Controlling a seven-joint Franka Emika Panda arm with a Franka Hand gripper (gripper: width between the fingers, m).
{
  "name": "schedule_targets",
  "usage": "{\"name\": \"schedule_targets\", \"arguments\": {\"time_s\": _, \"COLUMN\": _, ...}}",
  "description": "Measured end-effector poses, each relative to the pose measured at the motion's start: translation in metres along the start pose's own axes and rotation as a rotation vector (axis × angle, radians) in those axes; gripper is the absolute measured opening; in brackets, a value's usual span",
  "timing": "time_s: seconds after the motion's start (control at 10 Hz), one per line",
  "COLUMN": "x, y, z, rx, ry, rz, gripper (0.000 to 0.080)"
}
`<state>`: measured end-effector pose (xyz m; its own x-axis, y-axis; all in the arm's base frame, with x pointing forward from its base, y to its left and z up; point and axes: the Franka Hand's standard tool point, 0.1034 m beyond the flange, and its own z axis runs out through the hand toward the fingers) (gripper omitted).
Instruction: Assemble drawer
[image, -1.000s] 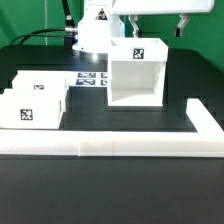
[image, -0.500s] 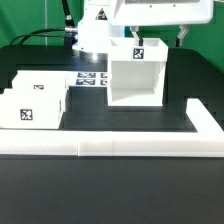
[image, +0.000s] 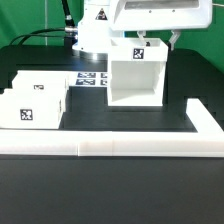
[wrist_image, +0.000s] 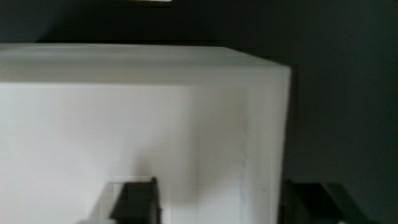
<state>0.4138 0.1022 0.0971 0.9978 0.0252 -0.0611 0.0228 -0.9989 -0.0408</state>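
The drawer's large cubic casing (image: 135, 76) stands mid-table with its open side toward the front and a square tag on top. My gripper (image: 162, 42) has come down over its top right edge. In the wrist view the casing (wrist_image: 125, 120) fills the picture, and my gripper (wrist_image: 222, 205) straddles one wall, a dark finger closing in on each side of it. Two smaller white trays, one (image: 30, 110) in front of the other (image: 45, 85), sit at the exterior view's left, each with a tag.
The marker board (image: 92, 78) lies flat between the trays and the casing. A long low white border wall (image: 110, 148) runs along the front and turns back at the exterior view's right. The arm's base (image: 90, 30) and cables stand behind.
The gripper has dropped slightly onto the casing's top right edge, and its fingers are drawing in from wide open to clamp the wall. The casing and trays have not moved.
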Motion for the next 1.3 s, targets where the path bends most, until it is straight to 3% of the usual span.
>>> {"name": "schedule_targets", "arguments": {"time_s": 0.1, "x": 0.000, "y": 0.000, "z": 0.000, "rx": 0.000, "ry": 0.000, "rz": 0.000, "gripper": 0.0241}}
{"name": "schedule_targets", "arguments": {"time_s": 0.2, "x": 0.000, "y": 0.000, "z": 0.000, "rx": 0.000, "ry": 0.000, "rz": 0.000, "gripper": 0.0065}}
{"name": "schedule_targets", "arguments": {"time_s": 0.3, "x": 0.000, "y": 0.000, "z": 0.000, "rx": 0.000, "ry": 0.000, "rz": 0.000, "gripper": 0.0036}}
{"name": "schedule_targets", "arguments": {"time_s": 1.0, "x": 0.003, "y": 0.001, "z": 0.000, "rx": 0.000, "ry": 0.000, "rz": -0.009, "gripper": 0.0037}}
{"name": "schedule_targets", "arguments": {"time_s": 1.3, "x": 0.052, "y": 0.015, "z": -0.005, "rx": 0.013, "ry": 0.015, "rz": 0.008, "gripper": 0.0037}}
